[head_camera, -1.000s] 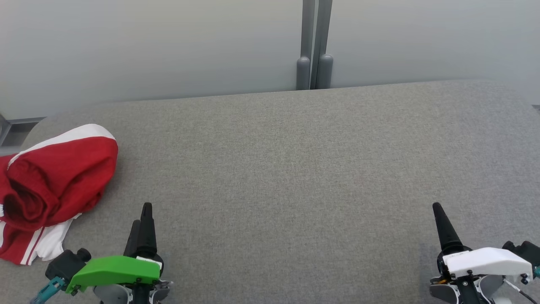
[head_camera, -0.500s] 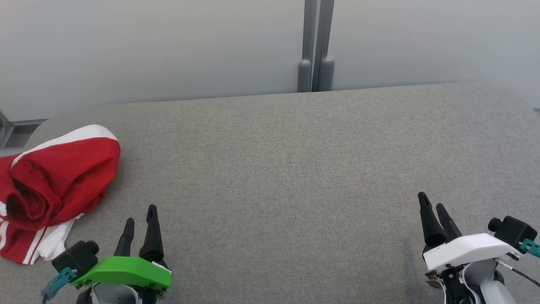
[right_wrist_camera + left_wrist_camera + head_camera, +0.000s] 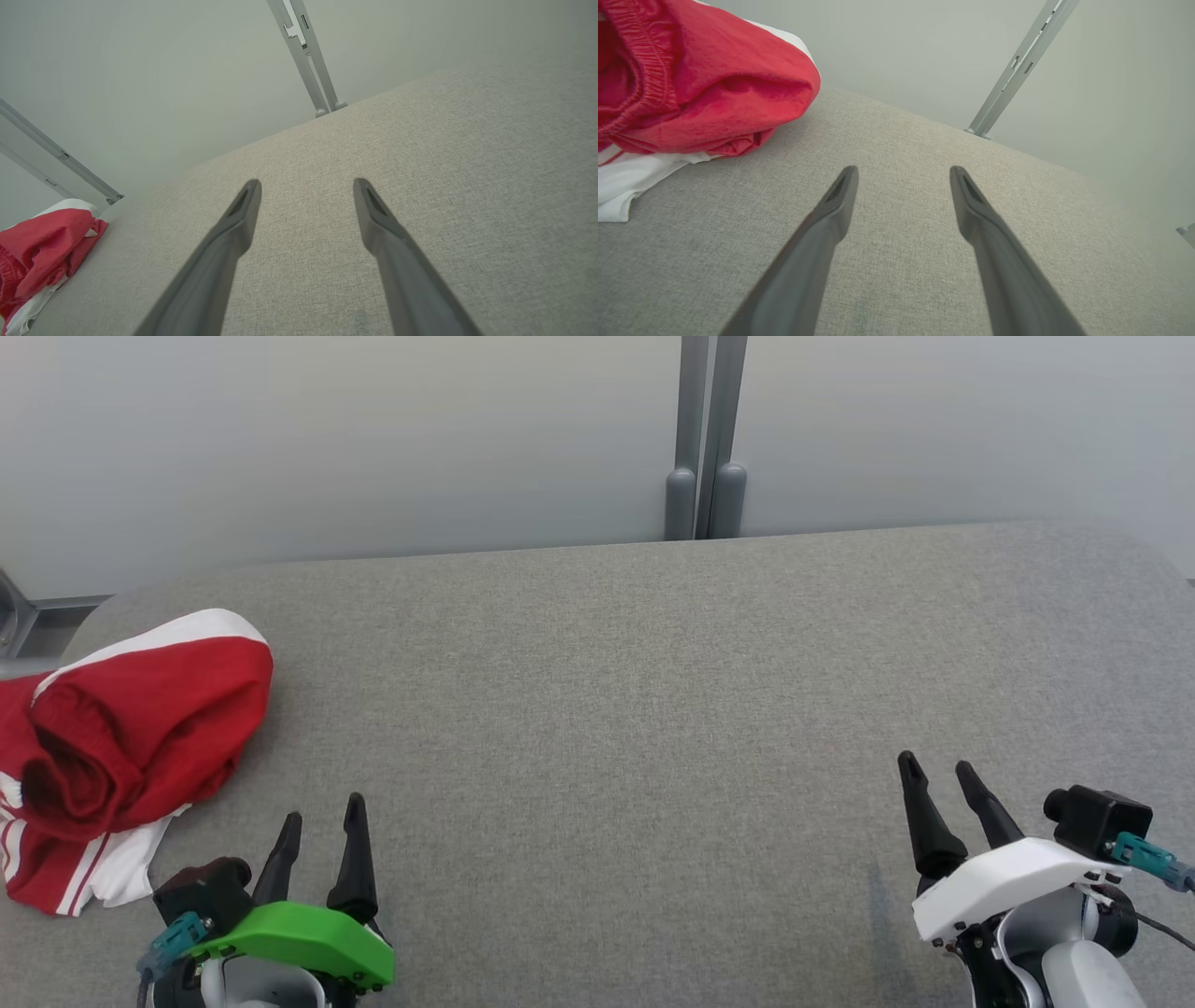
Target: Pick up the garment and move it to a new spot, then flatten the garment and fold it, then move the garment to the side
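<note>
Currently catalogued, item by item.

Left gripper (image 3: pixel 324 807): sitting at the lower left of the head view under a green cover (image 3: pixel 299 938). Its two dark fingers are pointing up the frame and leaning slightly right. The tips are standing apart with nothing between them. In the left wrist view the spread fingers are lying over bare grey cloth; whether they are touching it cannot be told.

Right gripper (image 3: pixel 933 763): sitting at the lower right under a white cover (image 3: pixel 1013 882). Its fingers are slanting toward the upper left, likewise parted and carrying nothing.

Garment (image 3: pixel 140 709): red with white panels and stripes, lying crumpled at the left edge of the head view, partly cut off by the frame. It is resting up and left of the left gripper, near it but apart. In the left wrist view it is occupying the upper left, with a gathered elastic band showing. In the right wrist view it is lying in the lower left corner, well apart from that gripper.

Table (image 3: pixel 607 691): grey fabric top with rounded far corners, spanning the frame.

Twin grey posts (image 3: pixel 705 495): standing at upper centre behind the table's far edge, against a pale wall (image 3: pixel 373 448).
</note>
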Controlling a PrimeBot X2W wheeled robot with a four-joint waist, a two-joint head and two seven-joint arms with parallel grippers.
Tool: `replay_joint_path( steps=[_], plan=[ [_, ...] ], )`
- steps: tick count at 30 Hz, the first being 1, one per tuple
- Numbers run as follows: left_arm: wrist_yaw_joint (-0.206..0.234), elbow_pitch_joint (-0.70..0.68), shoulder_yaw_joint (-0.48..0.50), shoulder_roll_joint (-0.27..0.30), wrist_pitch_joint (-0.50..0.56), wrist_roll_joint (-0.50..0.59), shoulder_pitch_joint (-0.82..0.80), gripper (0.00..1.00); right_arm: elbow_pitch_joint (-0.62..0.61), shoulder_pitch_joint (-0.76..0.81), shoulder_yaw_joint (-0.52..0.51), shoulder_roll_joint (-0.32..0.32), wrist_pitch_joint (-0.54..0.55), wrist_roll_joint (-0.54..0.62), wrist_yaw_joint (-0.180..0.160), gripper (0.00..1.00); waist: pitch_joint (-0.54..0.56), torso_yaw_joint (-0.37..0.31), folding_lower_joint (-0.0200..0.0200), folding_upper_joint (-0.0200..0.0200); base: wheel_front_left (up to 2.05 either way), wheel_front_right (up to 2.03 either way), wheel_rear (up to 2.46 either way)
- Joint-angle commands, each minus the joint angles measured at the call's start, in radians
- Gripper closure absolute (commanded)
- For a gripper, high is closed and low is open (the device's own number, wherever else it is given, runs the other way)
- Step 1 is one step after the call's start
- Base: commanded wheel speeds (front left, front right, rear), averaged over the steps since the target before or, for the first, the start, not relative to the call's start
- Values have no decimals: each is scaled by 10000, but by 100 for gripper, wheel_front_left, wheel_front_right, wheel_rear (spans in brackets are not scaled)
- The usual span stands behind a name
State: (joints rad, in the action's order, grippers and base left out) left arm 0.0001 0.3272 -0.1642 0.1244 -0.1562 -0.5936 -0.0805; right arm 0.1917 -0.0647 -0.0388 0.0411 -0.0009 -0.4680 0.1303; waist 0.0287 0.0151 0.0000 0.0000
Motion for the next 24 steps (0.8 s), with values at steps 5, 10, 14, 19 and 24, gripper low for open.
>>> replay_joint_path(
  steps=[5, 10, 14, 19, 24],
  plan=[
    [-42, 98, -15, 129, -164, 594, -370, 0, -148, 8, 58, 70, -69, 415, 4, 0, 18, 40, 0, 0, 0, 0, 0],
    [-141, 103, -39, 181, -186, 871, -418, 0, -31, -2, 142, 74, -218, 549, 5, 0, 35, 51, 0, 0, 0, 0, 0],
    [-106, 83, -21, 219, -231, 1053, -420, 0, 2, -4, 198, 76, -290, 868, 4, 0, 42, 48, 0, 0, 0, 0, 0],
    [-25, 55, -78, 302, -276, 1460, -409, 0, 22, -48, 282, 83, -381, 1362, 4, 0, 48, 38, 0, 0, 0, 0, 0],
    [-65, 36, -112, 320, -264, 1694, -358, 0, 52, -99, 383, 88, -490, 1623, 4, 0, 62, 29, 0, 0, 0, 0, 0]
  ],
)
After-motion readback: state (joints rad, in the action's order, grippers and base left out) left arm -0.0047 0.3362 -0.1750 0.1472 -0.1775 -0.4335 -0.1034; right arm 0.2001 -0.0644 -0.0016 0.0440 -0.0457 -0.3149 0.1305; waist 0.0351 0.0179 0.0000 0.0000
